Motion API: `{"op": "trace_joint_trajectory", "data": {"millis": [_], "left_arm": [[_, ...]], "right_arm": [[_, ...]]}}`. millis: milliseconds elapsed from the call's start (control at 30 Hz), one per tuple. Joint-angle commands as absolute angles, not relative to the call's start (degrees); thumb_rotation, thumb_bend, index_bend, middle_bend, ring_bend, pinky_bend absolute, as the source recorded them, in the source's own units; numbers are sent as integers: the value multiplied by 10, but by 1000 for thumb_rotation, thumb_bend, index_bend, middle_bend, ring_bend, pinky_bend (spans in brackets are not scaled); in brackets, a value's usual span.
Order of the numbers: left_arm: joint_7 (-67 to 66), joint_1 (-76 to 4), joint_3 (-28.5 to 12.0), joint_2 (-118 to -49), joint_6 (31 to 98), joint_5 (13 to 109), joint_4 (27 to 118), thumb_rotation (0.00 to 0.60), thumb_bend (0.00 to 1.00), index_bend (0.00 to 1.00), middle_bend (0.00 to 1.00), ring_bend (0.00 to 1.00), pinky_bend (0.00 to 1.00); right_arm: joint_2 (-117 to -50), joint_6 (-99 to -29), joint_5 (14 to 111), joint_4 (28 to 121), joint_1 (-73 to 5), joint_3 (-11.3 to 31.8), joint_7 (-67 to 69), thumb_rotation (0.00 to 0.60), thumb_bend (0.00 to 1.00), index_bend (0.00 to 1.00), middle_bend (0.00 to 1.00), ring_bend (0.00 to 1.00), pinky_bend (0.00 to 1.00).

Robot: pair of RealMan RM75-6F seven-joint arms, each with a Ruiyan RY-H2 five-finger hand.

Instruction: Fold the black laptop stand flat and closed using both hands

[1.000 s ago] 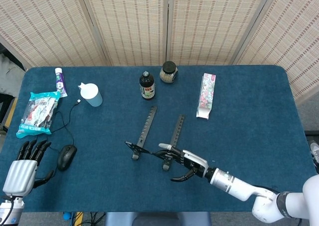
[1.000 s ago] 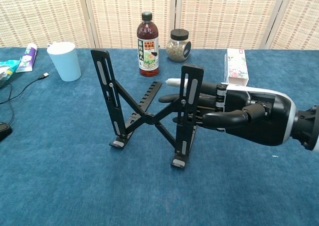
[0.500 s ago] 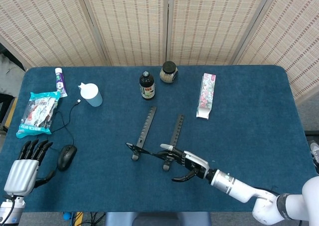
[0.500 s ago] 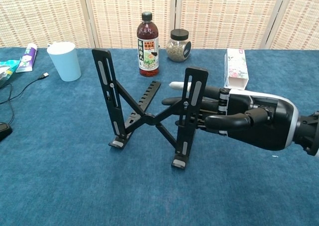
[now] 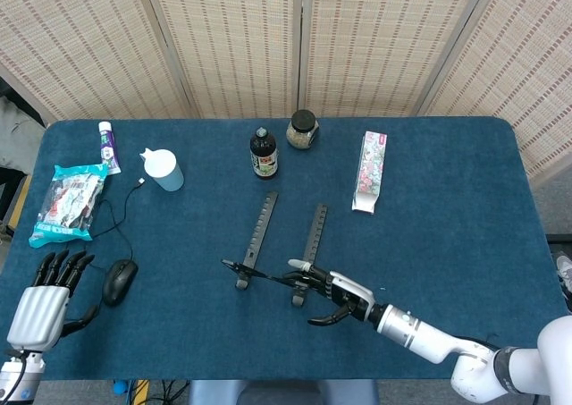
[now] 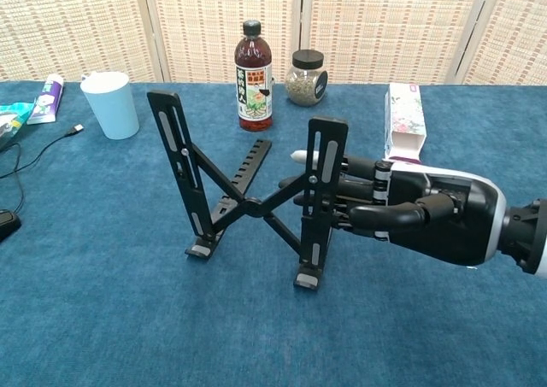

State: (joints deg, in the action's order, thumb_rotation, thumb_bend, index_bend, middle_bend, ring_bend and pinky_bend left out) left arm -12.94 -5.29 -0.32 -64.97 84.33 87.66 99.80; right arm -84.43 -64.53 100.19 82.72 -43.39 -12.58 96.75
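The right robot hand (image 6: 402, 216) reaches in from the right with fingers extended and loosely spread against the right upright bar of the black metal folding laptop stand (image 6: 248, 203); the thumb curls forward below. The fingers do not clamp the bar. The left robot hand (image 5: 40, 307) hovers at the near left corner of the blue cloth-covered surface (image 5: 447, 244), fingers spread, holding nothing, well apart from the stand. The stand sits mid-surface, erected, its two slotted uprights joined by crossed links, its notched rails running away from the robot. It lies directly left of the right robot hand, which is by far the nearer. In my judgement, closing demands pressing the uprights together, so the left robot hand must travel to the left upright. Beside the left robot hand lies a black computer mouse (image 5: 119, 281).
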Motion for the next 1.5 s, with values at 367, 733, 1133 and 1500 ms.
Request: {"op": "trace_joint_trajectory", "data": {"millis": [367,733,1133,1500], "left_arm": [[-130,-57,-4,-650,837,875,997,600,220,114,105,0,0],[-98,-98,-17,-642,783,874,991,600,220,114,105,0,0],[121,-208,-36,-633,613,863,946,600,220,114,105,5,0],[330,-311,-39,-673,511,903,875,600,220,127,138,40,0]], "right_arm": [[-839,-662,1004,821,-430,-127,991,600,110,0,149,37,49],[-774,-697,1011,868,-433,-109,949,600,111,0,149,37,49],[-640,-755,1025,972,-427,-91,899,600,111,0,149,37,49],[-587,-758,1020,1013,-417,-85,892,600,111,0,149,37,49]]}}
